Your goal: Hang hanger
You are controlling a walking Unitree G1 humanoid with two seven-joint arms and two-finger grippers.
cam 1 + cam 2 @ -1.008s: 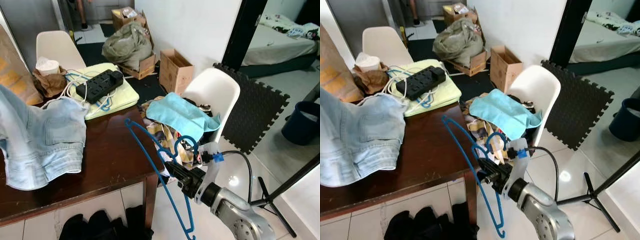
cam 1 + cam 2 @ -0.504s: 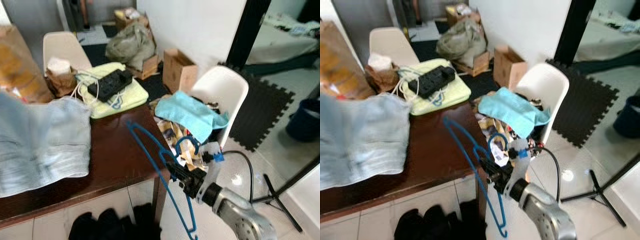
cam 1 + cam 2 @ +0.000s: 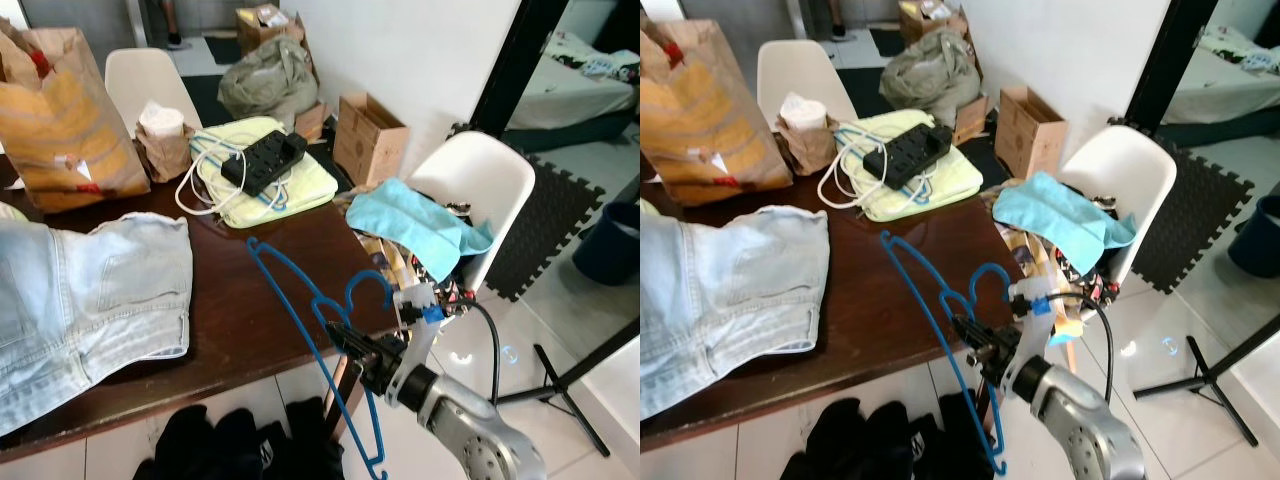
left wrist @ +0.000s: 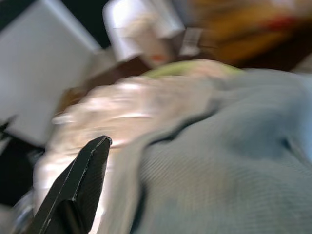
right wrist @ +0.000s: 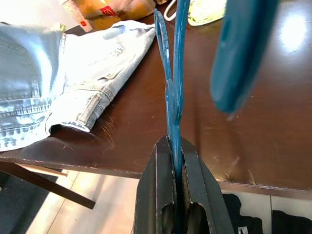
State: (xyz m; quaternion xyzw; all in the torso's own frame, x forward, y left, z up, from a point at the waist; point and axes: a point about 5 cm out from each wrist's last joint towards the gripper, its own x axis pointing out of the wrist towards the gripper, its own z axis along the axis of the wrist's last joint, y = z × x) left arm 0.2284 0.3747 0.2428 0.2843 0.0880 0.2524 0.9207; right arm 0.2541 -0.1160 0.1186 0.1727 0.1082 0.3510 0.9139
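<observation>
In the lower centre of the head views we saw the right gripper (image 3: 345, 340) closed tightly on a blue hanger (image 3: 300, 300), its two black fingers (image 5: 163, 170) pinching the thin plastic bar between them with no gap visible. The hanger stood tilted in the air at the near right corner of the dark wooden table (image 3: 250, 290), one shoulder reaching up and left over the tabletop, the other arm dropping past the table edge toward the floor, and its hook (image 3: 370, 285) curling just above the gripper. A pair of light blue jeans (image 3: 85, 290) lay flat on the left half of the table, well apart from the hanger. Toward the upper part of the frame, a black power strip (image 3: 262, 158) rested on a pale yellow cloth (image 3: 300, 185), beside a brown paper bag (image 3: 65, 120). A white chair (image 3: 480, 185) to the right carried a turquoise cloth (image 3: 415, 220). In the blurred left wrist view, we could make out one finger (image 4: 80, 187) of the left gripper against grey-blue fabric (image 4: 229, 161); whether that gripper was open or closed, we could not tell.
</observation>
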